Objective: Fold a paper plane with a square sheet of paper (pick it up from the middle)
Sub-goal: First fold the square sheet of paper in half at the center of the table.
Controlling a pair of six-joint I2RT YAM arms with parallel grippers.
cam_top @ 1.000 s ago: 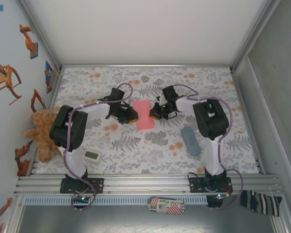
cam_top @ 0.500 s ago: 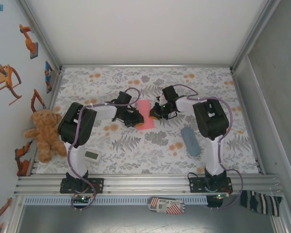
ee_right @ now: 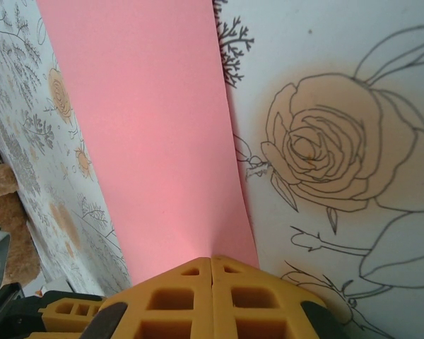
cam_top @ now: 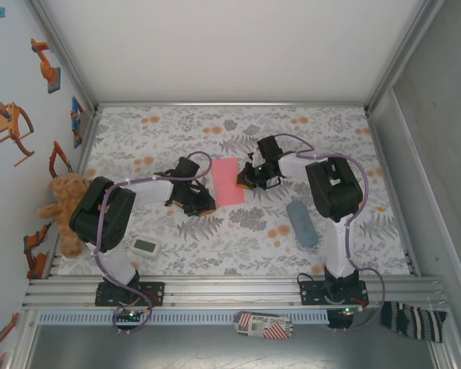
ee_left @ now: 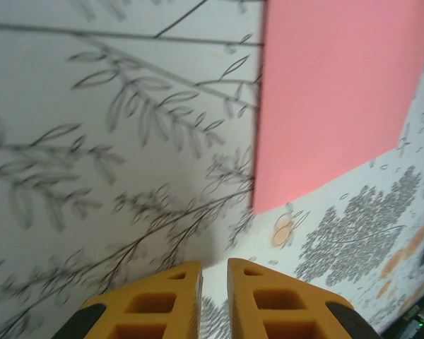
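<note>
A grey-blue pouch (cam_top: 301, 223) lies well right of the action, teddy bear (cam_top: 65, 211) at the left wall. The square sheet of paper (cam_top: 227, 181), mid-table, runs lengthwise away from the bases. Right gripper (cam_top: 244, 181) pinches its right edge; left gripper (cam_top: 206, 206), nearly closed, sits empty just beside its near-left corner.

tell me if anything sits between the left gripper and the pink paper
Nothing visible does. The left gripper is nearly shut over bare floral tablecloth, with the square sheet of paper just ahead and to its right. The right gripper holds the sheet's other edge.
</note>
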